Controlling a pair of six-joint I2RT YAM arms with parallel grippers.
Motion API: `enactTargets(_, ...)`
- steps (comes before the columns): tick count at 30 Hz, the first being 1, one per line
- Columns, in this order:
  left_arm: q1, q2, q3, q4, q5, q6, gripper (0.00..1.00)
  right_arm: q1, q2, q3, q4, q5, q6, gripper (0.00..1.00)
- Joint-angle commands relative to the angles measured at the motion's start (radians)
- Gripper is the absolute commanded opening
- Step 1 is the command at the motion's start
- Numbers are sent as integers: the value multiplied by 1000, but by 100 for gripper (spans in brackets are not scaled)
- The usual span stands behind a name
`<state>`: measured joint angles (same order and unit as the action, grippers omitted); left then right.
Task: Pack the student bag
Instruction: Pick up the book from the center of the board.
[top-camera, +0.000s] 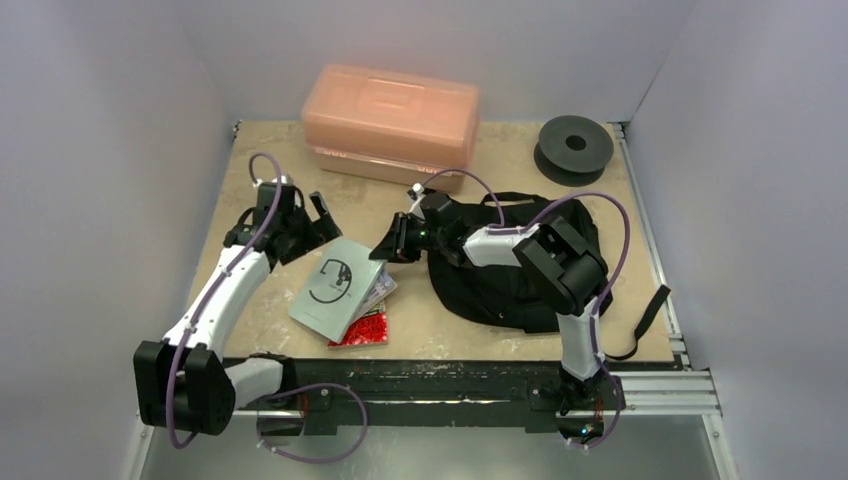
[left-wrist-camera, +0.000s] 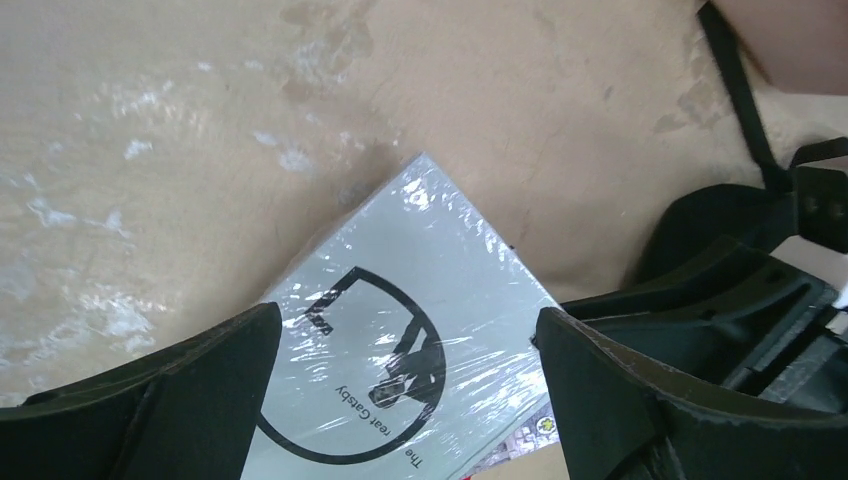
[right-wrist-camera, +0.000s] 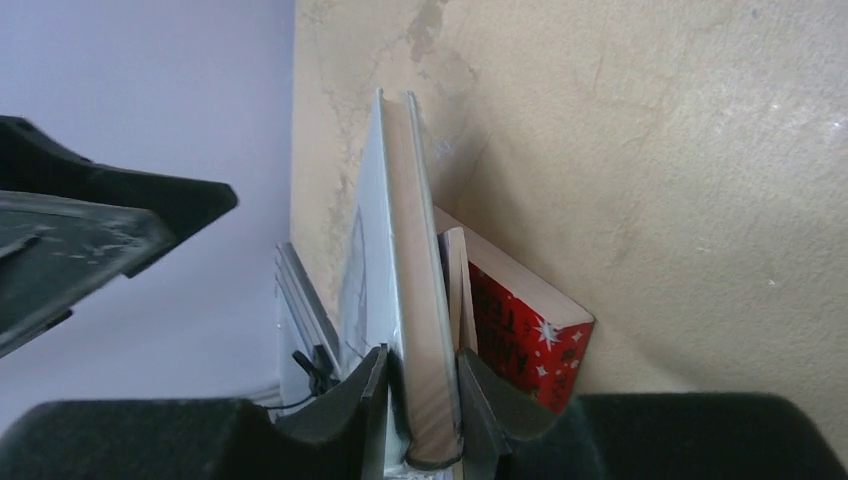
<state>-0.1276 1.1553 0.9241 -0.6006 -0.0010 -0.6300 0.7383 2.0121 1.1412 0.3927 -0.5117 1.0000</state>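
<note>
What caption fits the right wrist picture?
The right tool grips the edge of a grey plastic-wrapped book over a red starry paperback.

Top view is bright and evenly lit from above; we see only soft, short shadows beside the orange box (top-camera: 390, 115) and spool (top-camera: 574, 147). The walls (top-camera: 120, 100) tint bluish. The student bag (top-camera: 500, 285) goes near-flat black, little detail. Left wrist view: we get white glare on the book (left-wrist-camera: 420, 270) wrap and sheen patches on the counter (left-wrist-camera: 130, 160); left pincer (left-wrist-camera: 408, 325) fingers slightly soft. Right wrist view: right pincer (right-wrist-camera: 422, 400) dark, blurred up close; page edges sharp.
</note>
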Motion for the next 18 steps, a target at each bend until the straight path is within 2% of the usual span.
enactTargets(1, -6, 27, -94, 76, 64, -120, 100, -8, 9, -33, 16, 1, -78, 33)
enactTargets(5, -6, 48, -151, 110, 59, -164, 100, -10, -21, -29, -57, 28, -138, 42)
enactTargets(8, -6, 49, -178, 122, 62, -182, 100, -10, -50, -41, -85, 36, -155, 45)
enactTargets(15, -6, 20, -214, 135, 48, -192, 100, -11, -88, -114, 6, -32, -65, 48)
enactTargets(18, -6, 21, -221, 135, 51, -191, 100, -10, -124, -120, -9, -24, -71, 52)
